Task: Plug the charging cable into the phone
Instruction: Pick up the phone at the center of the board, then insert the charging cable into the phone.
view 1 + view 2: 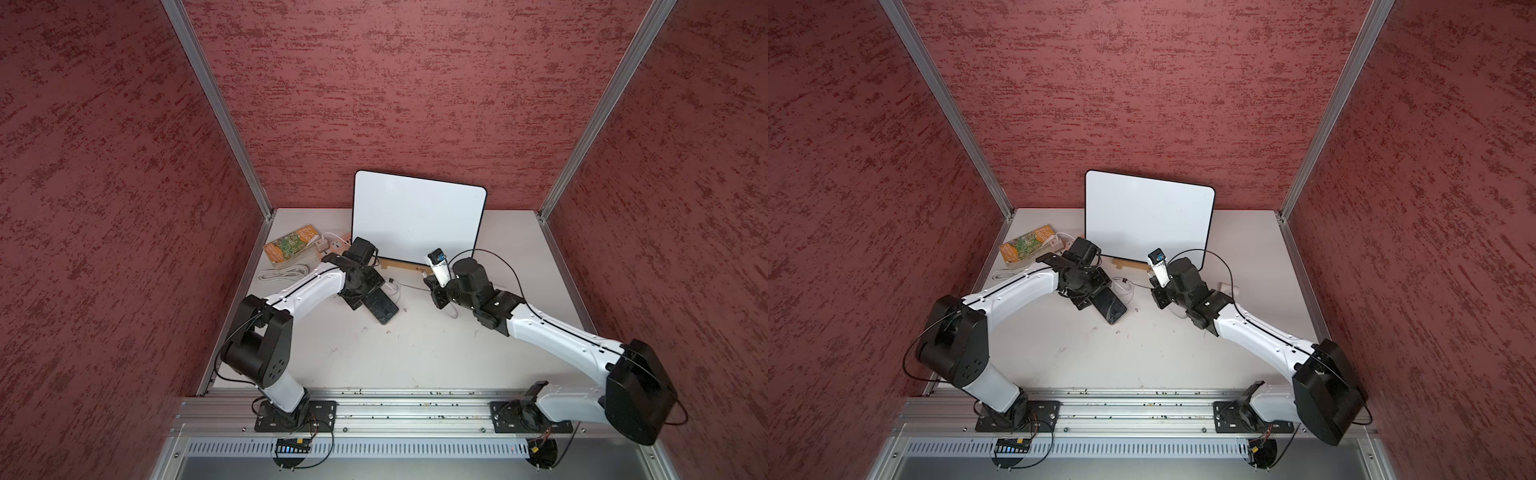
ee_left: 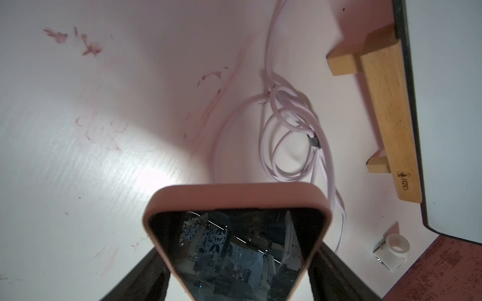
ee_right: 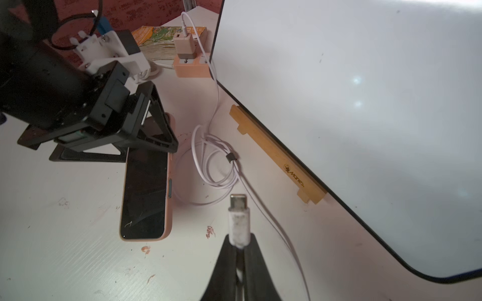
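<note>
The phone [image 1: 384,309] [image 3: 146,192], black screen up in a tan case, is held up off the table in both top views [image 1: 1112,309]. My left gripper [image 2: 238,250] [image 1: 361,297] straddles its far half with a finger pressed against each long side. The charging cable [image 3: 216,161] [image 2: 292,130] lies in loose loops with a black tie [image 3: 231,157] just beyond the phone. My right gripper [image 3: 240,242] [image 1: 432,286] is shut on the cable's white plug [image 3: 238,216], which sticks out past the fingertips above the table. The plug is apart from the phone, off its long side.
A white black-rimmed board [image 1: 419,216] leans on a wooden stand [image 3: 279,156] behind the cable. At the back left are a charger block [image 3: 184,44] in a tan power strip, a book [image 1: 291,245] and a thick coiled cord [image 1: 282,274]. A small white gadget [image 2: 393,247] sits by the board's corner.
</note>
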`<state>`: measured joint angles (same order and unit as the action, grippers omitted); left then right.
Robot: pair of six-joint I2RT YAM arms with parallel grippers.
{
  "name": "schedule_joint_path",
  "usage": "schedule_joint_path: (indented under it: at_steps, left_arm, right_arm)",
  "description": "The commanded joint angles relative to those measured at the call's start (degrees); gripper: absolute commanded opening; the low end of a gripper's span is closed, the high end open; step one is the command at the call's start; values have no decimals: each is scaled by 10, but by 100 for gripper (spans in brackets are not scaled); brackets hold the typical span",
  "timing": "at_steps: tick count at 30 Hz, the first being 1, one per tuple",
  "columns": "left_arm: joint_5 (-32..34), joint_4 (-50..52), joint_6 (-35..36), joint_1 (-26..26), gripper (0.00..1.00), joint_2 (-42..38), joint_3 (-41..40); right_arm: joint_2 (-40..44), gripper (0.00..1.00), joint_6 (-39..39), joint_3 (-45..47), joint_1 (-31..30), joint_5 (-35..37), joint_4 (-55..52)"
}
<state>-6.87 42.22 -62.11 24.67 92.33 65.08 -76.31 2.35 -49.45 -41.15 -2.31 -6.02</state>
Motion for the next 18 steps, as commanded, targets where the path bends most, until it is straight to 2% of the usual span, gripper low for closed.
schedule_joint_path:
  at_steps: [1,8,12,18]
  left_arm:
    - [-48,-40,-14,-25,0,-20,-23]
    - [-83,-32,-18,-62,0,-35,-38]
    - [-93,-32,-12,-69,0,-45,-40]
    - [-115,15,-5,-84,0,-24,-26]
  right_arm:
    - [-20,0,33,-27,-37,12,-67]
    - [-67,0,38,-41,-108,41,-96]
    - [-123,0,44,-61,-147,68,-114]
    - [-173,0,58,-83,-196,114,-121]
